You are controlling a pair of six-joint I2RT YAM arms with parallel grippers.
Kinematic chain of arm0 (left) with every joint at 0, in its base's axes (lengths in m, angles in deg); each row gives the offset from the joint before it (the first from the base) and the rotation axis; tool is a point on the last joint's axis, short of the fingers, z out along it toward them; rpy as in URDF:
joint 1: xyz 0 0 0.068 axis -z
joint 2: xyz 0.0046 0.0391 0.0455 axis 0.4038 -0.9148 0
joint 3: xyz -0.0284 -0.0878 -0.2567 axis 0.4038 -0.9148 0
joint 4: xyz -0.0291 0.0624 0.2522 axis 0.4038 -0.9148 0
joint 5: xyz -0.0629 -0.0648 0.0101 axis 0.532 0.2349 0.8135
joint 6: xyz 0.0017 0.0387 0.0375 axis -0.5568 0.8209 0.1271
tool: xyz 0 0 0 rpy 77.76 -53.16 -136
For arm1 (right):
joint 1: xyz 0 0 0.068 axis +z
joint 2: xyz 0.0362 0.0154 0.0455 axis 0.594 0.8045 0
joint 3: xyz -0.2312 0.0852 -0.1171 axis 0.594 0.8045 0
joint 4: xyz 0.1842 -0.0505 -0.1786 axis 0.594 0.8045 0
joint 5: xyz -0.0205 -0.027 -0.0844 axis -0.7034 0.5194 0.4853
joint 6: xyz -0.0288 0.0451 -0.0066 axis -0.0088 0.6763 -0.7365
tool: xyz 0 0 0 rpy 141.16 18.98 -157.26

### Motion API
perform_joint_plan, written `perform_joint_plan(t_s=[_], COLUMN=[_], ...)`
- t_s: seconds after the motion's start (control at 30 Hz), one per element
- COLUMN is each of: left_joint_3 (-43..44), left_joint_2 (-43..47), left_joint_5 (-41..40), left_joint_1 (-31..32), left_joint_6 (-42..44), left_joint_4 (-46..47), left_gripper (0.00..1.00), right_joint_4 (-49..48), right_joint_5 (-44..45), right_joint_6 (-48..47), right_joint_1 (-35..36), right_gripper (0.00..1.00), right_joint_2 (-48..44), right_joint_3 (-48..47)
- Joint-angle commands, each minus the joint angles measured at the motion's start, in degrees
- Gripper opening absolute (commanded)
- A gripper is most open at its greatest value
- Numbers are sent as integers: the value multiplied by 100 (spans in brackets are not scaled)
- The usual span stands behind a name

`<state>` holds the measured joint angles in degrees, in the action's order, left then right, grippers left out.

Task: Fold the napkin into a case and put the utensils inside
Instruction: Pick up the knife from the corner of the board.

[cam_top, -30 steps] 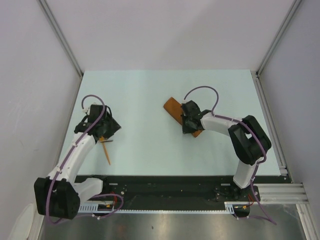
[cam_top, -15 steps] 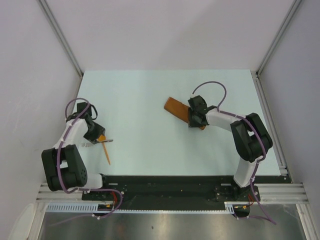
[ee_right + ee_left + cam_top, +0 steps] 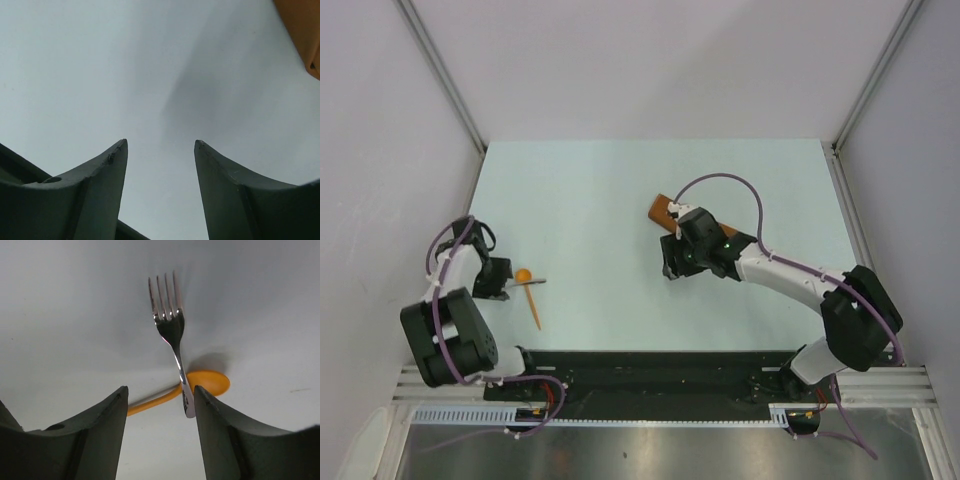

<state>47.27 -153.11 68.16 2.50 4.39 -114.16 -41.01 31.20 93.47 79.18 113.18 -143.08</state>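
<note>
Both fork [image 3: 170, 325] and spoon [image 3: 207, 382] lie just ahead of our wide, empty left gripper [image 3: 160, 388], fork pointing straight up-frame; right gripper [image 3: 160, 141], equally wide, waits beside the case [image 3: 300, 30].

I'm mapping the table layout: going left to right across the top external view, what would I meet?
left gripper → orange spoon → napkin case

walls [image 3: 650, 60]: plain white | table [image 3: 590, 190]: pale mint | rails [image 3: 445, 75]: aluminium corners
</note>
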Motion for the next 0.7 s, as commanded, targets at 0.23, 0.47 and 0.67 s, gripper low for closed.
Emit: perform_joint_plan(t_s=[0.23, 0.47, 0.67], left_joint_3=[194, 69, 892], left_joint_2=[-1439, -1071, 53], left_joint_5=[613, 597, -288], left_joint_1=[-153, -189, 694], left_joint_6=[-1572, -1125, 613], left_joint_4=[382, 463, 191], left_gripper=[42, 0, 0], right_joint_4=[288, 464, 429], right_joint_5=[334, 211, -1085], right_joint_6=[-252, -279, -165], right_joint_1=[-29, -301, -968], right_gripper=[61, 63, 66], right_joint_2=[-739, -880, -573], right_joint_3=[201, -159, -571])
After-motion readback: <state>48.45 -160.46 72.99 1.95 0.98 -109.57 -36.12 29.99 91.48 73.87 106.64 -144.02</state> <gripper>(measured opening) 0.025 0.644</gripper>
